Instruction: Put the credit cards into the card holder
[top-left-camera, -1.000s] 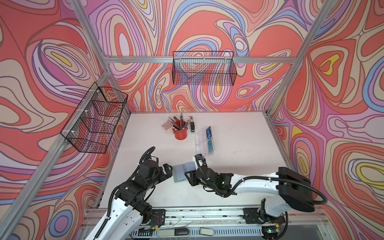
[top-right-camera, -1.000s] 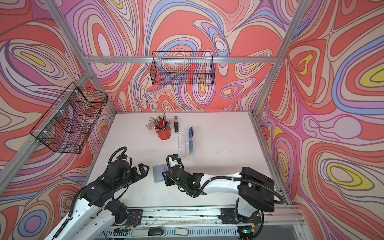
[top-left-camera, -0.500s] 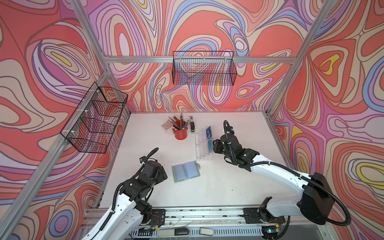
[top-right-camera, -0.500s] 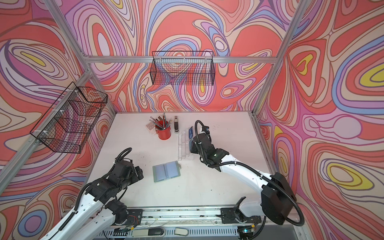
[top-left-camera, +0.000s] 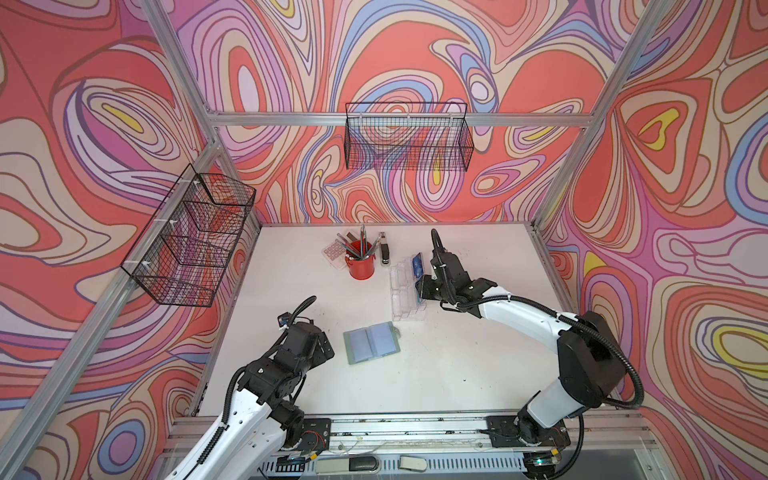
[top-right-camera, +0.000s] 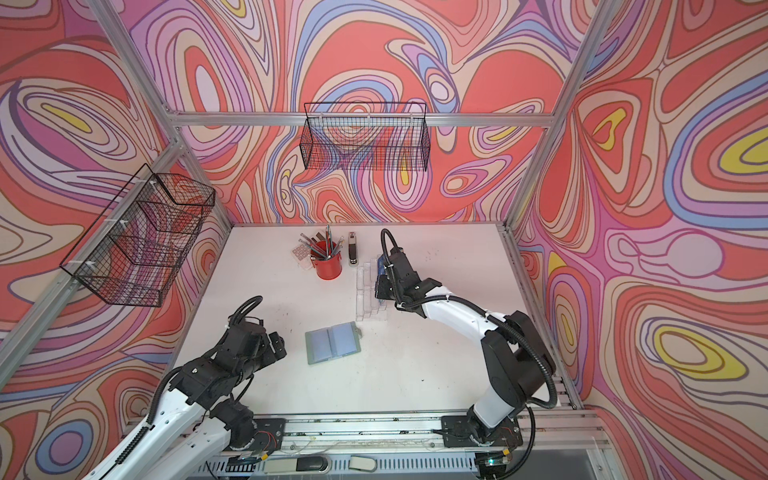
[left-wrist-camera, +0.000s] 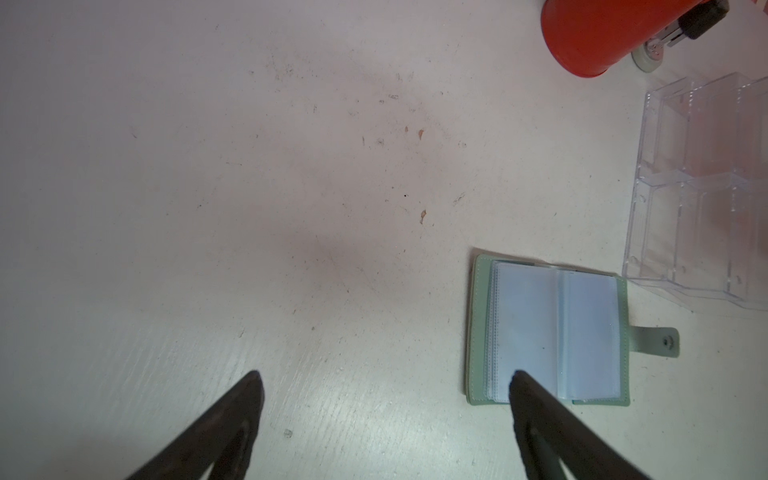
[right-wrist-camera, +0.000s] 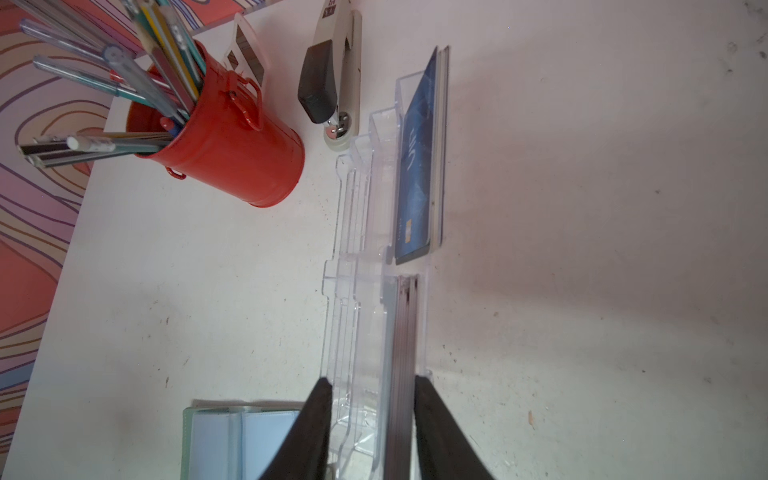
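Jaws of our left gripper (left-wrist-camera: 384, 374) stand wide at near left, beside the open sage-green leather-like card holder (left-wrist-camera: 548, 332). Farther right, our right gripper (right-wrist-camera: 372, 380), narrowed but unclamped, straddles thin, stiff, slippery plastic credit cards (right-wrist-camera: 405, 332) (standing edge-up) in the clear tiered acrylic stand (right-wrist-camera: 353, 249); we'd pinch their flat faces.
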